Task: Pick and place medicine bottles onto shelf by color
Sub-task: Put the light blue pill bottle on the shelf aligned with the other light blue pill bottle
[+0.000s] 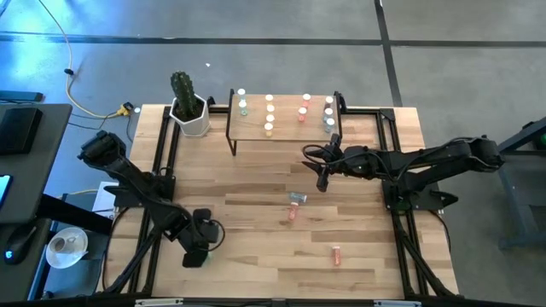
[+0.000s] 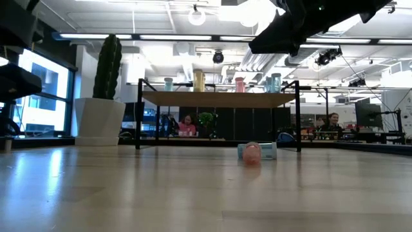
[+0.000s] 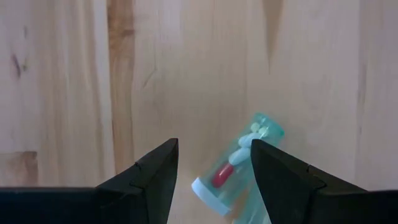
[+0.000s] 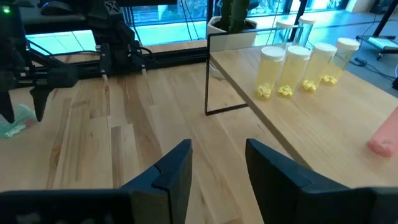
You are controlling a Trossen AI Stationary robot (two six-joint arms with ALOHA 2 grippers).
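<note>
Down at the near-left part of the worktop (image 1: 256, 256) the left hand (image 1: 196, 253) hangs low over a teal medicine bottle (image 3: 239, 168) that lies on its side on the wood. Its fingers (image 3: 155, 177) stand apart with nothing between them; the bottle lies just past the fingertips, partly behind one finger, white cap toward the hand, with red and white pills showing through its wall.

The right hand (image 4: 217, 168) is up near the light-wood shelf (image 1: 286, 130), beside its right front leg, fingers parted and empty. From its wrist view a row of four yellow bottles (image 4: 298, 71) stands upright on the shelf top, with a pink one (image 4: 382, 140) standing at the edge of the picture.

From above, the shelf carries four rows of upright bottles: teal, yellow, pink-red and pale bluish. Still on the worktop are a pale bluish bottle (image 1: 297, 199) on its side in the middle, a pink one (image 1: 293, 213) just beside it, and another pink bottle (image 1: 336, 254) lying nearer the front. A cactus in a white pot (image 1: 189, 111) stands left of the shelf.
</note>
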